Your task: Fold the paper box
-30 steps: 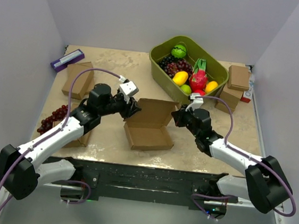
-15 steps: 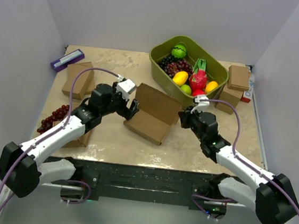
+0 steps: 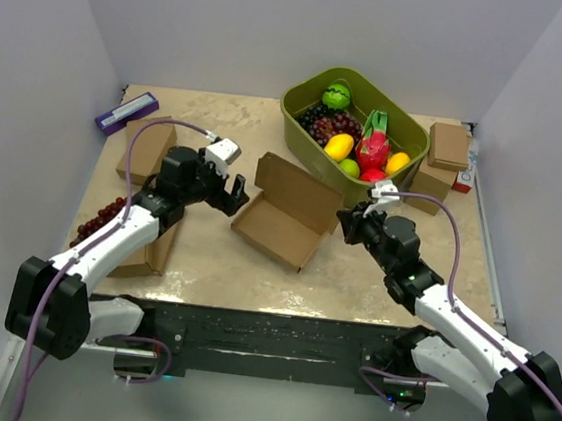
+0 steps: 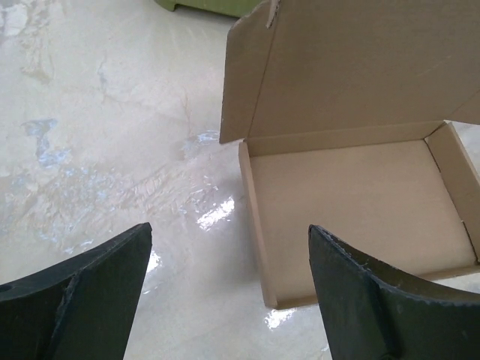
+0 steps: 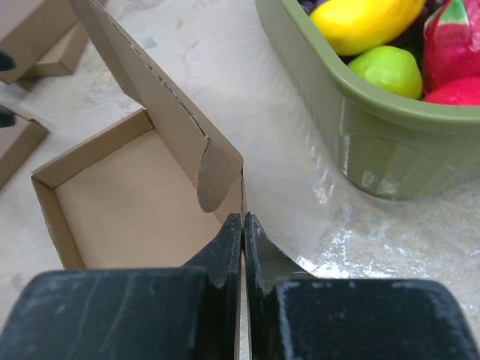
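Note:
The paper box (image 3: 277,225) lies mid-table as a shallow brown tray with its lid (image 3: 301,193) standing up at the back. My right gripper (image 3: 348,224) is shut on the right edge of the box's raised lid; in the right wrist view the closed gripper (image 5: 242,219) pinches the thin lid edge beside a rounded tab (image 5: 217,176). My left gripper (image 3: 232,196) is open and empty, just left of the box and apart from it. In the left wrist view the gripper (image 4: 229,232) frames the box's near left corner (image 4: 268,298), with the tray floor (image 4: 360,202) beyond.
An olive tub (image 3: 405,140) of fruit stands behind the box, close to my right gripper. Small thick cardboard boxes sit at the left (image 3: 147,148), (image 3: 159,248) and at the right (image 3: 449,146), (image 3: 431,183). Dark grapes (image 3: 99,220) and a purple box (image 3: 126,112) lie at the left.
The box has turned and shifted a little left, and its lid is still upright. My left gripper has drawn back left off the box. My right gripper keeps its hold.

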Controlling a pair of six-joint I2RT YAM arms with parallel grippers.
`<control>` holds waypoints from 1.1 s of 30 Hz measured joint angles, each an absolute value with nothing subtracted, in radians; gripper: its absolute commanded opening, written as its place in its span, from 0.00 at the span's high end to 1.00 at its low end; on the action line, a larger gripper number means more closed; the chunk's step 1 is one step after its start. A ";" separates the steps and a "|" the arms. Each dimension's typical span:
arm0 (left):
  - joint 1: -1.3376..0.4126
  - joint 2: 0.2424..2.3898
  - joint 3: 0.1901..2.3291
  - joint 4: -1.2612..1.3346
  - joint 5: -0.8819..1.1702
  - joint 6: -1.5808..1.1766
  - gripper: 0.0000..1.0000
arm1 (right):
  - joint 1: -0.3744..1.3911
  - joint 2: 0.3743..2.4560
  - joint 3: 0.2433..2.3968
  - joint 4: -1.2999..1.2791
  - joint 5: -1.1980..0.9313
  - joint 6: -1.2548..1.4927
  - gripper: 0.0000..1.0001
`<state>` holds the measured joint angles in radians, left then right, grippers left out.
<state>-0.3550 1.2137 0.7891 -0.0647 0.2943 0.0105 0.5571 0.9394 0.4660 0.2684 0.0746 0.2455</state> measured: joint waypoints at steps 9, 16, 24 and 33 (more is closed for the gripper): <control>-0.340 1.245 0.799 -0.020 0.439 0.011 0.13 | 0.557 0.873 0.466 0.228 -0.020 0.242 1.00; -0.340 1.245 0.799 -0.016 0.413 0.008 0.47 | 0.557 0.884 0.466 0.206 -0.073 0.234 1.00; -0.342 1.245 0.799 -0.015 0.420 -0.015 0.77 | 0.557 0.897 0.466 0.191 -0.070 0.222 1.00; -0.416 1.289 0.799 -0.003 0.426 -0.033 0.81 | 0.557 0.936 0.472 0.202 -0.050 0.201 1.00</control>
<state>-0.4160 1.2888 0.7990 -0.0032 0.4263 -0.0334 0.5571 0.9363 0.4725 0.2024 -0.0502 0.2008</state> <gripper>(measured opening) 0.133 0.014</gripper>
